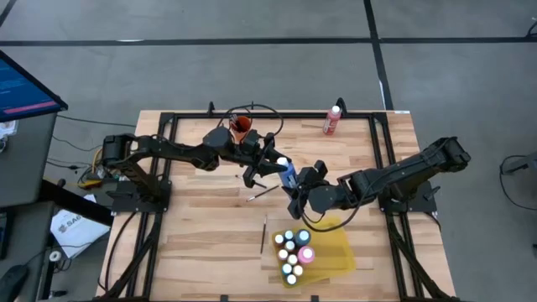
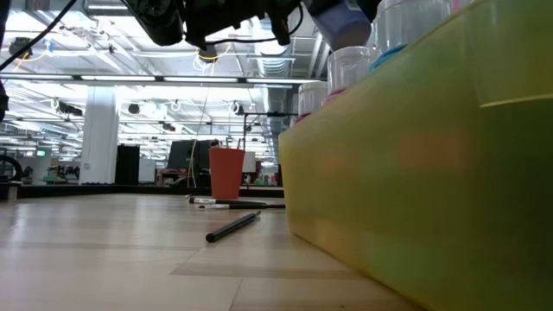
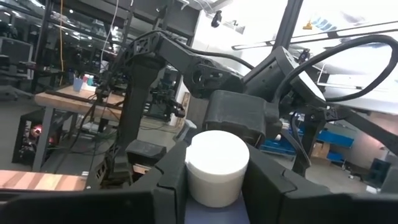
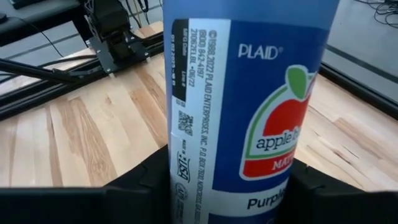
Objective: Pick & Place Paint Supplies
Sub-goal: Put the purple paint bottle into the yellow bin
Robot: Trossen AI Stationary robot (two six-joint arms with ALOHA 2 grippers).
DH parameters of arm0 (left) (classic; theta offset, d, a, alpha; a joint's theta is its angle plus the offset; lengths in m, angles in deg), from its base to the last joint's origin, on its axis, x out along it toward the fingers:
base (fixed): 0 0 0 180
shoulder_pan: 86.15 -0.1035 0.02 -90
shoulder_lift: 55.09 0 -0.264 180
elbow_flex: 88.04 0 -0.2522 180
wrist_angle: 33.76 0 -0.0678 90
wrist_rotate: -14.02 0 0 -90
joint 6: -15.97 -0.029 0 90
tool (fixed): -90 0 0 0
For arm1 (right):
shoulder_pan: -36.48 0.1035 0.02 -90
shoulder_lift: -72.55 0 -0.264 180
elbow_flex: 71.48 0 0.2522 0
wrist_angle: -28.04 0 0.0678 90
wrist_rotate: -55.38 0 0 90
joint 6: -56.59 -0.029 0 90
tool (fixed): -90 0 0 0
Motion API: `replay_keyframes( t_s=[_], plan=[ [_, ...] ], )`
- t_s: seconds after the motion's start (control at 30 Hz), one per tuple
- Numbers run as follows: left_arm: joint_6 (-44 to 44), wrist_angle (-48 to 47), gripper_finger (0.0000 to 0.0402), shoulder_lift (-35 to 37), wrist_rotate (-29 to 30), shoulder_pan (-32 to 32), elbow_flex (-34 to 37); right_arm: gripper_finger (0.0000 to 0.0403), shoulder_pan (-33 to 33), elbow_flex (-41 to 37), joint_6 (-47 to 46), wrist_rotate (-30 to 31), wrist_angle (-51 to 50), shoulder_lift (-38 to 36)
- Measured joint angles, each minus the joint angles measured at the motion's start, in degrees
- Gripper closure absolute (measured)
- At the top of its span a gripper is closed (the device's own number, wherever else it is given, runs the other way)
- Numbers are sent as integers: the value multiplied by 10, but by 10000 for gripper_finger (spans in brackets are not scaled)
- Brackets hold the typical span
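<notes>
Meeting mid-table: both tools (image 1: 270, 168) (image 1: 295, 186) clamping one blue paint bottle (image 1: 286, 174), cap and body.

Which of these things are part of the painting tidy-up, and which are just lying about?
Part of the job:
- blue paint bottle, held between both pincers
- yellow tray and the bottles in it
- red paint bottle at the far edge
- paintbrushes on the table

Lying about:
- orange cup
- black frame

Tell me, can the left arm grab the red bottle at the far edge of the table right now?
Probably not yet. The left pincer is busy at the blue bottle, which the right pincer holds too. The red bottle lies apart, with bare table between.
</notes>
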Motion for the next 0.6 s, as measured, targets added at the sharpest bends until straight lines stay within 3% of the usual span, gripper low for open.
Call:
replay_keyframes(
  t_s=[0.3,0.6],
  plan=[
    [-10,-5,307,2,16,2,0,170,19,0,-1,-9,-60,-63],
    [-16,-7,306,1,25,4,1,178,69,2,-91,-5,-159,-116]
  ],
)
